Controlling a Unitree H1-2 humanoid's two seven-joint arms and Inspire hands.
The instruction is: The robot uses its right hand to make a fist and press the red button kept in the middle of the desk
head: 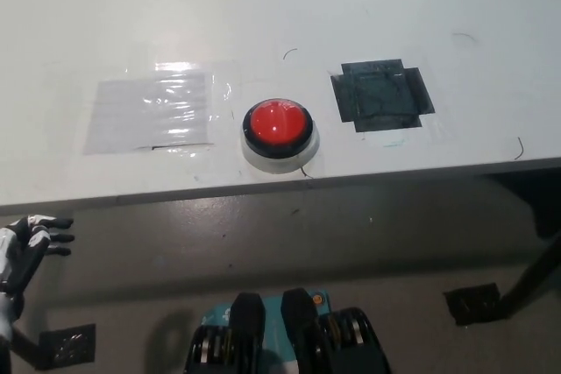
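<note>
Red button (pixel 278 123): you find it near the middle of the desk's front strip, close to the near edge. Its red dome sits in a black ring on a pale round base, and nothing is touching it.

Desk (pixel 289 6): you see a white top filling the upper half of the head view, its near edge running across the picture just below the button.

Clear plastic patch (pixel 151 112): you see it taped flat on the desk to the button's left, near it but not touching, with glare on its top edge.

Black tape patch (pixel 381 96): it lies flat on the desk to the button's right, a dark square with ragged tabs at its corners, apart from the button.

Left hand (pixel 26 247): your white hand rests at the lower left of the picture, below the desk edge and off the top. Its fingers are spread apart and pointing to the right, and it holds nothing.

Right hand: you cannot see the black hand or arm anywhere in this view, so its state cannot be told.

Floor (pixel 263 243): grey floor shows below the desk edge.

Desk leg (pixel 526 278): you see a dark leg slanting down at the right, ending at a black foot plate (pixel 473 302). Another black plate (pixel 68 345) lies at the lower left, just beside the left hand's wrist.
</note>
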